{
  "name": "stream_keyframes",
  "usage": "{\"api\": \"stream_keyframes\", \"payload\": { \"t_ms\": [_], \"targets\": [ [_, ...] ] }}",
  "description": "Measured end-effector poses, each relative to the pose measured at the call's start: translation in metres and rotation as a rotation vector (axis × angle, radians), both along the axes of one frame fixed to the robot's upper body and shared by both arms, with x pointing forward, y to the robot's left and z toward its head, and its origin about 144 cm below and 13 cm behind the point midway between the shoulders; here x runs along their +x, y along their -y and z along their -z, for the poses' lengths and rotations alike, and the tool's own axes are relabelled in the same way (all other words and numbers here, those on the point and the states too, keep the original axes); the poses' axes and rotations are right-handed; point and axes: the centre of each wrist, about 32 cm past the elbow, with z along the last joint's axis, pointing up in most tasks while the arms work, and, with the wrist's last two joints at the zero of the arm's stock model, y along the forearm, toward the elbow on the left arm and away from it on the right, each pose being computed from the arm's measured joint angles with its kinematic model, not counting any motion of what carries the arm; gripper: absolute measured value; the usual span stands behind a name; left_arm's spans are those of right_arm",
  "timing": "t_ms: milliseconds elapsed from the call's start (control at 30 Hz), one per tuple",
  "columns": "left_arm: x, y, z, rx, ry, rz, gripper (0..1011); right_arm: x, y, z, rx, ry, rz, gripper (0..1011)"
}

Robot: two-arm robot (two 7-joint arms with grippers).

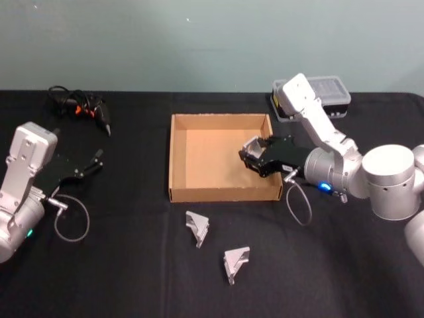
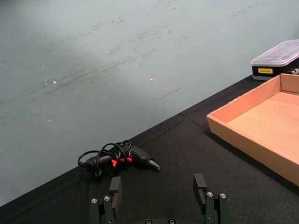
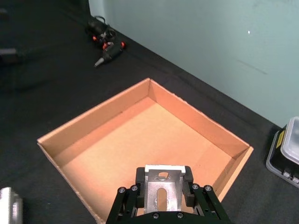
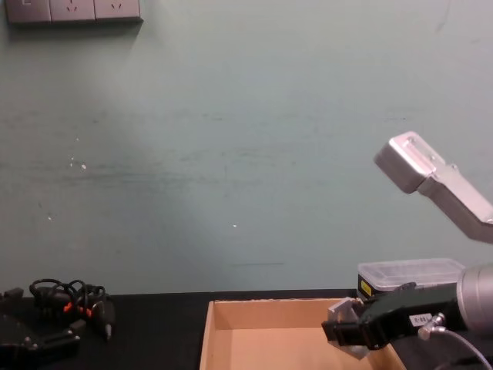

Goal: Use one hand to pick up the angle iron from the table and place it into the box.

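R gripper [image 3: 162, 179] w/ angle iron [image 3: 162, 197], over box [image 3: 96, 122]

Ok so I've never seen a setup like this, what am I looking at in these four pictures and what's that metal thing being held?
It is a two-armed robot at a black table. One picture looks down from its head, one forward from its chest, and one comes from each wrist. The right hand hangs over the cardboard box, shut on an angle iron, a small metal bracket. The left hand is open, off to the left. Two more brackets lie in front of the box.
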Motion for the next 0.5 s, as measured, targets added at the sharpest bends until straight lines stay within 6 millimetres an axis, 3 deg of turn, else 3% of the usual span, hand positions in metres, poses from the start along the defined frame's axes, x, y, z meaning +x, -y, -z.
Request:
{"api": "stream_keyframes", "payload": {
  "t_ms": [500],
  "targets": [
    [0.0, 0.0, 0.0, 0.0, 0.0, 0.0, 1000, 0.019, -0.005, 0.014, -0.04, -0.036, 0.0, 453]
  ]
}}
